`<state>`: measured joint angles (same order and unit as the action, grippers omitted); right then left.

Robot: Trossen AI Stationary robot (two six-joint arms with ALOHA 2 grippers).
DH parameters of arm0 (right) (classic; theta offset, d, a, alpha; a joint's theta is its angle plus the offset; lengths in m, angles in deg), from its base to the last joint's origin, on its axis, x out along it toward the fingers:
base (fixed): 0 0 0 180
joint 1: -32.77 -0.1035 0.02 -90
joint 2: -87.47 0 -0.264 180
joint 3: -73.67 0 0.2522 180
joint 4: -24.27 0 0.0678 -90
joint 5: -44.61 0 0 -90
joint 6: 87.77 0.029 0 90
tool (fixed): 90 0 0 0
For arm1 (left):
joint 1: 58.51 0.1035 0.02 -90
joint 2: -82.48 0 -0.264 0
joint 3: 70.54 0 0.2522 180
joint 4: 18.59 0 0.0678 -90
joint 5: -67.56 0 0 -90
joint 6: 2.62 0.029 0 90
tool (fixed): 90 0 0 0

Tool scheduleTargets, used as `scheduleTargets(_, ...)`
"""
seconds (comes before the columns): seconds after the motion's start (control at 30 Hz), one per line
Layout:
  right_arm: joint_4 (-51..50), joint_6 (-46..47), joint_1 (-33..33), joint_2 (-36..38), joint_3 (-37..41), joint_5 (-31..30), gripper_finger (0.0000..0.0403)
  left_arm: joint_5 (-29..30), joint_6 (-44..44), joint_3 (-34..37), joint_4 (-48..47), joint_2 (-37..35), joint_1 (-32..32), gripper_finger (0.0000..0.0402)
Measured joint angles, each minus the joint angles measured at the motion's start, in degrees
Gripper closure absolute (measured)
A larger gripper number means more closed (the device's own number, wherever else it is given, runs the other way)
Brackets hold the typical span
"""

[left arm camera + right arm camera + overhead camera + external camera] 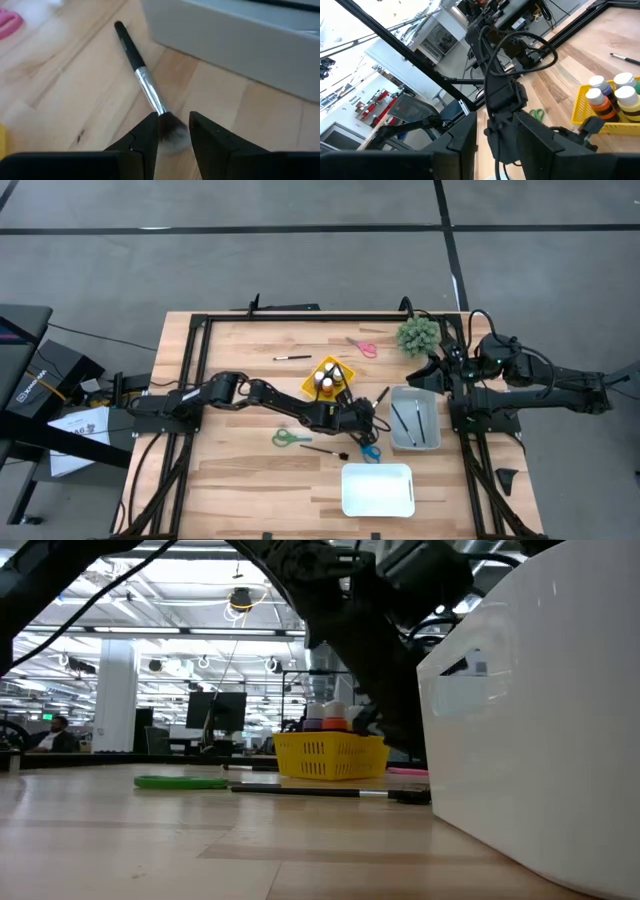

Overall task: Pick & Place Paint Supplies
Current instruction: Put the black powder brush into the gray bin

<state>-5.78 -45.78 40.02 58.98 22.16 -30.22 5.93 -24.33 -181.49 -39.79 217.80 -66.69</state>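
Observation:
A brush (pixel 137 65) with a black handle and silver ferrule lies flat on the table beside the grey bin (pixel 240 40); it also shows as the brush (pixel 381 396). My left gripper (pixel 172 132) is open, low over the table, its fingers on either side of the bristle end (pixel 170 127). Seen from above, the left gripper (pixel 368 418) sits between the yellow basket (pixel 312 385) and the grey bin (pixel 415 392). Paint bottles (pixel 330 380) stand in the basket. Two brushes (pixel 405 418) lie in the bin. My right gripper (pixel 495 135) is open and waits near the plant (pixel 418 333). My left gripper comes slanting down along the brush from its bristle end. One finger (pixel 150 132) stands right against the ferrule and bristles (pixel 161 116); I cannot tell whether it touches. A gap shows at the other finger. The brush lies flat on the table.
A white tray (pixel 378 489) sits near the table's near edge, with blue scissors (pixel 370 450), green scissors (pixel 290 438) and another brush (pixel 325 450) beside it. Pink scissors (pixel 362 347) and a thin brush (pixel 292 357) lie toward the far edge.

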Motion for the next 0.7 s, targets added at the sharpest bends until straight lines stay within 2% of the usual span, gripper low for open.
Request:
scheduleTargets(0.2, 0.0, 0.0, 0.0, 0.0, 0.0, 0.0, 0.0280, 0.3, -2.2, -0.1, -3.0, -0.3, 0.0, 0.0297)
scheduleTargets(0.47, 0.0, 0.0, 0.0, 0.0, 0.0, 0.0, 0.0280, -0.9, -3.6, 0.6, -1.9, -0.5, 0.1, 0.0309)
scheduleTargets(0.7, 0.1, 0.0, -0.1, 0.1, 0.0, 0.3, 0.0280, -4.9, -5.1, 1.8, -2.2, -0.2, 0.1, 0.0322)
